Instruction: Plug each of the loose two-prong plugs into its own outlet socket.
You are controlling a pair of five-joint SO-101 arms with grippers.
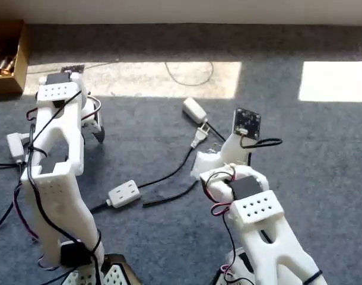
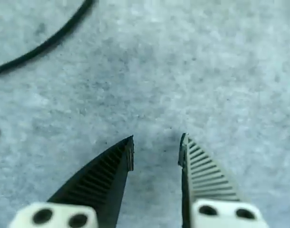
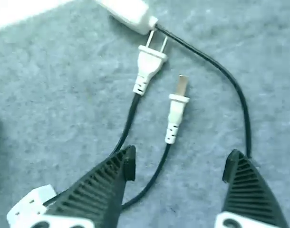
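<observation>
Two white two-prong plugs lie on the grey carpet. One plug [image 3: 147, 64] [image 1: 199, 138] points its prongs at a white outlet socket [image 3: 128, 12] [image 1: 194, 110], a short gap from it. The other plug [image 3: 176, 109] lies on its side beside the first, on a black cord. My right gripper [image 3: 180, 164] hangs open just above and short of this second plug, holding nothing. A second white outlet block [image 1: 123, 193] [image 3: 31, 204] lies mid-floor. My left gripper [image 2: 157, 147] [image 1: 98, 132] is open over bare carpet at the left, far from the plugs.
Black cords [image 1: 169, 172] run across the carpet between the outlet block and the plugs; one cord [image 2: 40, 45] passes near the left gripper. A small white adapter [image 1: 16, 145] lies at the far left. A wooden box [image 1: 9, 56] stands in the back left corner.
</observation>
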